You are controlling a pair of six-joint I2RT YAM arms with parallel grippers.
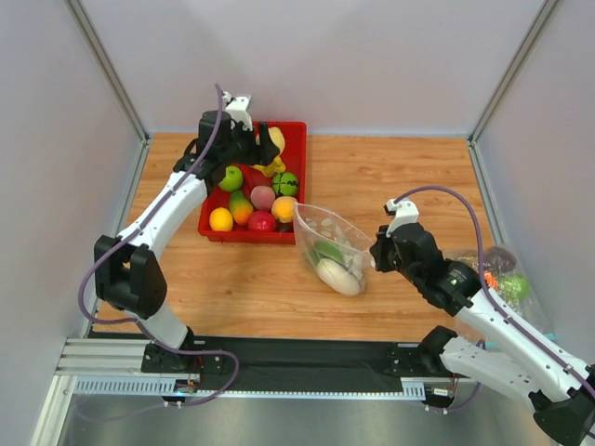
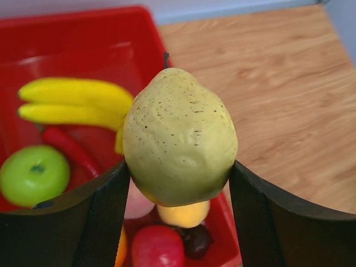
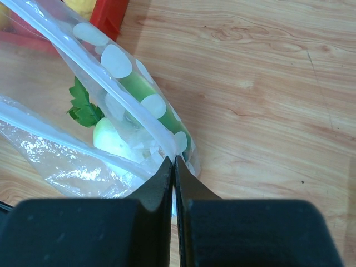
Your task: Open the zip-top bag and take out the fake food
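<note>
My left gripper [image 2: 179, 179] is shut on a pale yellow pear-like fruit [image 2: 179, 136], its black fingers [image 2: 105, 206] pressed to both sides. It hangs over the far end of the red tray [image 1: 296, 135]; the top view shows that left gripper [image 1: 265, 141] and the pear [image 1: 276, 139] there. The dotted zip-top bag [image 1: 330, 243] stands open on the table right of the tray. Inside it lie a long white vegetable [image 1: 339, 277] and a green cucumber [image 1: 327, 251]. My right gripper [image 3: 174, 161] is shut on the bag's rim [image 3: 117, 61], and the white vegetable [image 3: 114, 142] shows through the plastic.
The red tray [image 2: 83, 33] holds bananas [image 2: 75, 103], a green apple [image 2: 34, 174], oranges and red fruit. A plain clear bag [image 1: 502, 274] with coloured pieces lies at the right wall. Grey walls close in the wooden table on three sides.
</note>
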